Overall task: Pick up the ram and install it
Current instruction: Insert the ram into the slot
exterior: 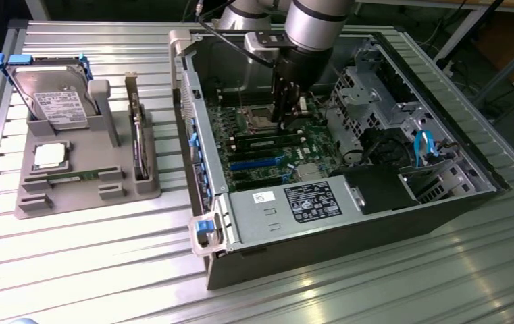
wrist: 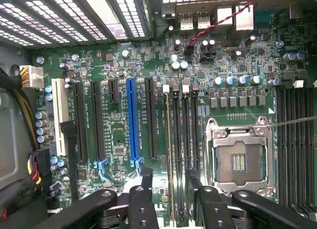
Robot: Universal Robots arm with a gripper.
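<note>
we see the arm reaching down into the open computer case [exterior: 356, 233], which lies on its side on the tabletop [exterior: 86, 270] so that the motherboard [wrist: 114, 140] faces up and can be met from straight above. the tool [wrist: 168, 175] hangs low over the memory slots, between the blue slot [wrist: 131, 120] and the empty processor socket [wrist: 240, 162]. the ram [wrist: 168, 135] stands on its long edge in the memory slot nearest the blue one. from the wrist it shows edge-on as a thin olive line running the slot's length, with a white latch at its far end. that is where the task wants it, so we judge the placing to be largely done.

the tool's fingers [wrist: 146, 189] stand partly spread, one on each side of the stick, with bare board showing between each pad and the ram. they pinch nothing that we can make out. the straddle makes sense: it puts the stick in the middle of the tool, in line with the slot. from this angle we cannot say for certain whether the ram is pressed fully home or whether its latches have closed.

well apart, on the exterior view's left, the grey holder [exterior: 86, 192] carries the hard drive [exterior: 54, 101], propped at a tilt, and the square processor chip [exterior: 49, 155], each in its own pocket where a tool can reach it from above.
</note>
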